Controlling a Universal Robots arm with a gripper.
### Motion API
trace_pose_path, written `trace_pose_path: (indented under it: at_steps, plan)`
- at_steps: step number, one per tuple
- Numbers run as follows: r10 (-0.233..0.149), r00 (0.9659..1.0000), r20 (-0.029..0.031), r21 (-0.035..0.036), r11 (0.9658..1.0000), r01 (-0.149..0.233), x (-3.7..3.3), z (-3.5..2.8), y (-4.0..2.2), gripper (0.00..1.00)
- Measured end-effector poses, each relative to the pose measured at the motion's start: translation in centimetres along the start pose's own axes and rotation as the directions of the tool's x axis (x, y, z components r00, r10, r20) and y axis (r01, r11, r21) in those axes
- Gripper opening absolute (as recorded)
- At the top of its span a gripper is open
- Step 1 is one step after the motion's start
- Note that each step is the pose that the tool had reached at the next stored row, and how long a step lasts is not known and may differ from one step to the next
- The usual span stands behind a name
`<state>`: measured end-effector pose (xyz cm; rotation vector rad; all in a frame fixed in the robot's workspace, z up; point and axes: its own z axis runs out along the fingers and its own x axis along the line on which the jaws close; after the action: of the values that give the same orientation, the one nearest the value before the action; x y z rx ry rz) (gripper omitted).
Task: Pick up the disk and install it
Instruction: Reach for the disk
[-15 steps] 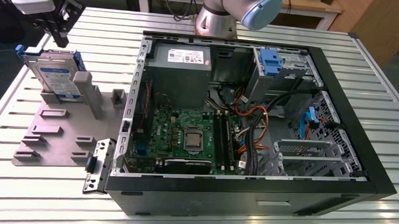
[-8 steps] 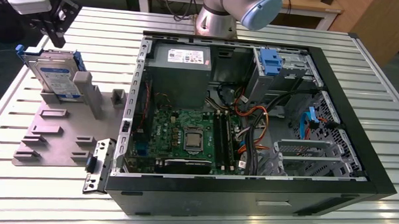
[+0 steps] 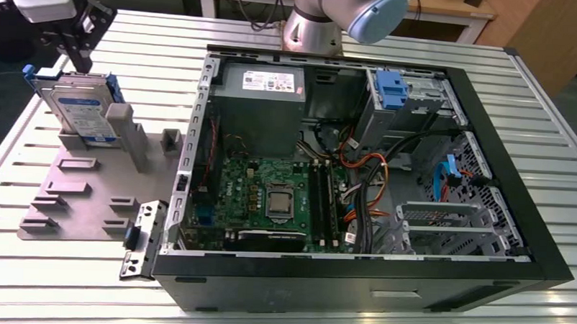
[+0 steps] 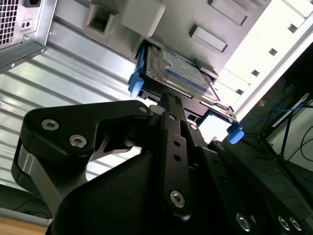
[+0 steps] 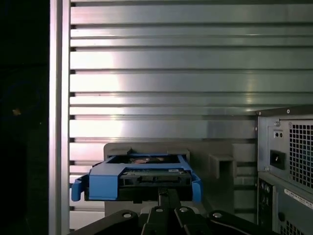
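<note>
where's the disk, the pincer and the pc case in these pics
disk point(image 3: 82, 114): exterior view, its labelled face
pincer point(image 3: 81, 61): exterior view, its lower end at the disk's top
pc case point(image 3: 313, 287): exterior view, its black near wall

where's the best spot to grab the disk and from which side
Probably its top edge, from above: the disk stands upright on edge in the grey fixture, whose posts flank its lower part, leaving the blue-railed top free. The gripper hangs over that edge.
</note>
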<state>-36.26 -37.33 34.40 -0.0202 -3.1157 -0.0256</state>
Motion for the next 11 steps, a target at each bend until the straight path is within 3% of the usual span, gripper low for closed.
trace_pose_path:
  at_steps: [7, 11]
  plan:
    - [-0.021, 0.9998, 0.0059, 0.0044, 0.9998, 0.021, 0.26, 0.25, 0.00, 0.11]
    - [-0.026, 0.9995, 0.0167, 0.0046, 0.9996, 0.026, 0.61, 0.37, -0.01, 0.11]
